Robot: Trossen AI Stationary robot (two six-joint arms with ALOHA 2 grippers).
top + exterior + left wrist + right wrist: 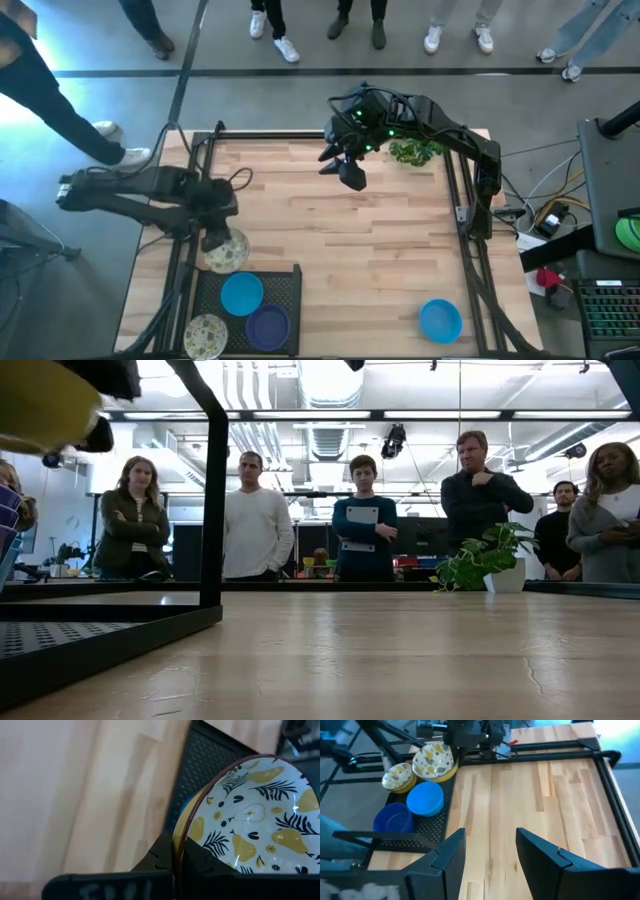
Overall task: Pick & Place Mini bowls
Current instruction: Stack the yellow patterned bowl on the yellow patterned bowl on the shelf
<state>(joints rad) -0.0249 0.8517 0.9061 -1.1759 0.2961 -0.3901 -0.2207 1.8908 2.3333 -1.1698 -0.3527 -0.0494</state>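
Currently the patterned bowl (226,250), cream inside with yellow pears and dark leaves, sits clamped by its rim in my left hand (215,238); the fingers are closed tight on that rim, and the left wrist view shows the bowl (250,825) tilted steeply on edge. It hangs above the far edge of the black perforated tray (290,285), at the near left of the wooden surface (330,230).

On the tray rest three more bowls: a bright blue bowl (242,294), a darker blue bowl (268,327) just beside it, and a second patterned bowl (205,336) at the tray's left near corner. A further bright blue bowl (440,321) lies well apart, near the surface's near right edge.

My right hand (352,172) hovers over the far middle of the surface, fingers (451,851) partly open and holding nothing. Just beside that arm a green plant (415,151) stands at the far right of the surface.

Beyond the surface, several people (362,520) stand in a row facing it.
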